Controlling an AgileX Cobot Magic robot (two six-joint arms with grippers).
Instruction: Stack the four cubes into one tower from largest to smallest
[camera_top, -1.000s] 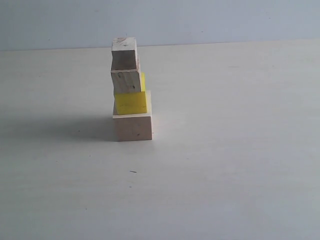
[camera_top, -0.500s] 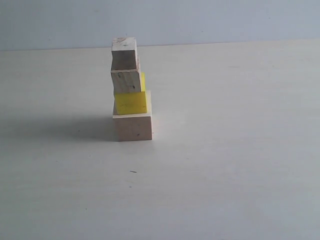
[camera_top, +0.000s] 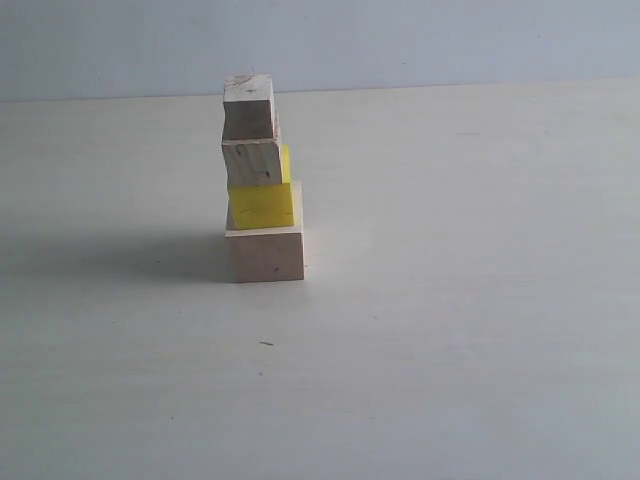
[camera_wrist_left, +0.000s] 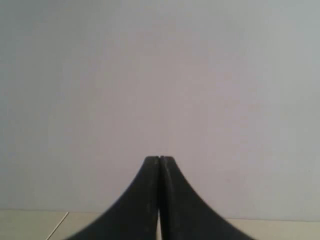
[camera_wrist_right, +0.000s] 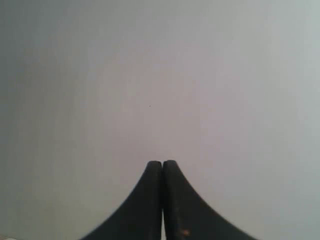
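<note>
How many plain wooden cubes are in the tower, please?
3: the large cube at the bottom, the medium cube above the yellow cube, the smallest cube on top.

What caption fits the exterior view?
Tower on the table: largest wooden cube, yellow cube, medium cube, smallest cube on top.

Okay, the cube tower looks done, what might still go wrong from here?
The medium cube sits shifted toward the exterior view's left on the yellow cube, apparently overhanging its edge; a knock might tip it and the top cube. The left tool and right tool are shut, facing a blank wall, so probably neither could steady them.
</note>
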